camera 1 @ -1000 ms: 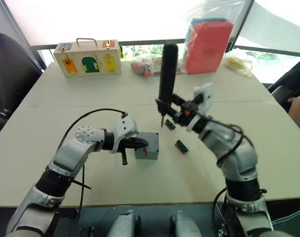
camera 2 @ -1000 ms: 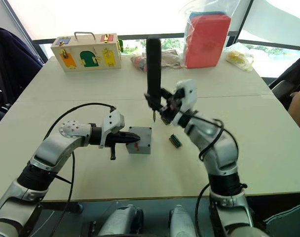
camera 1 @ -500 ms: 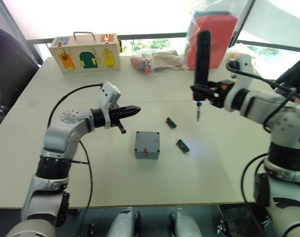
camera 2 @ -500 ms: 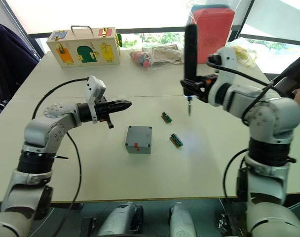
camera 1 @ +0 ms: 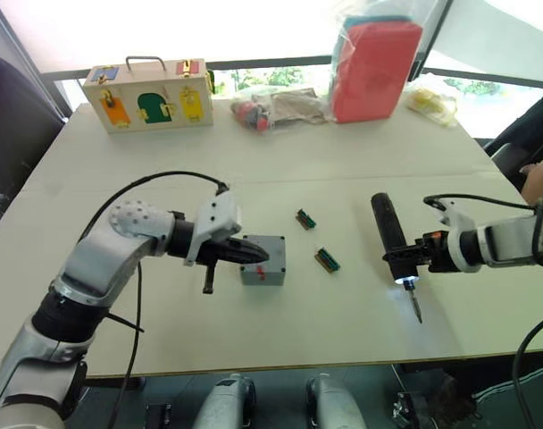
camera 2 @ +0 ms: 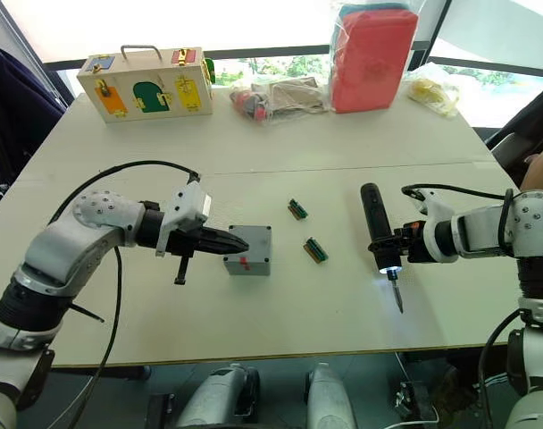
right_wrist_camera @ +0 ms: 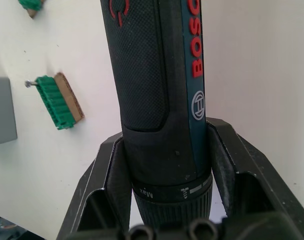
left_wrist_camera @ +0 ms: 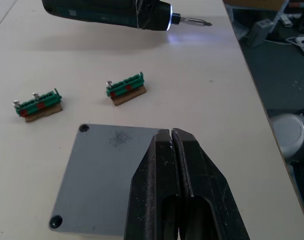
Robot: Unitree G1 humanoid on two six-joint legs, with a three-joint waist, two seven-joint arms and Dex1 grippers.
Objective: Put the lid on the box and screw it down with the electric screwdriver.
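Note:
The grey box (camera 1: pixel 262 272), red mark on its near side, stands mid-table with the flat grey lid (left_wrist_camera: pixel 99 177) lying on top, corner holes showing. My left gripper (camera 1: pixel 258 255) is shut with nothing in it, and its tips lie over the lid's near-left part. Whether they touch it I cannot tell. To the right, my right gripper (right_wrist_camera: pixel 167 145) is shut on the electric screwdriver (camera 1: pixel 388 231). The black tool lies nearly flat just above the table. Its light (camera 1: pixel 403 281) is on and its bit (camera 1: pixel 416 308) points toward the front edge.
Two green connector pieces (camera 1: pixel 305 219) (camera 1: pixel 327 260) lie between the box and the screwdriver. At the back stand a wooden box with coloured doors (camera 1: pixel 151 89), plastic bags (camera 1: pixel 276 107) and a red pack (camera 1: pixel 374 67). A person's hand (camera 1: pixel 541 183) shows at the right edge.
My left gripper rose a little. My right arm swung right and lowered the screwdriver from upright to nearly flat over the table.

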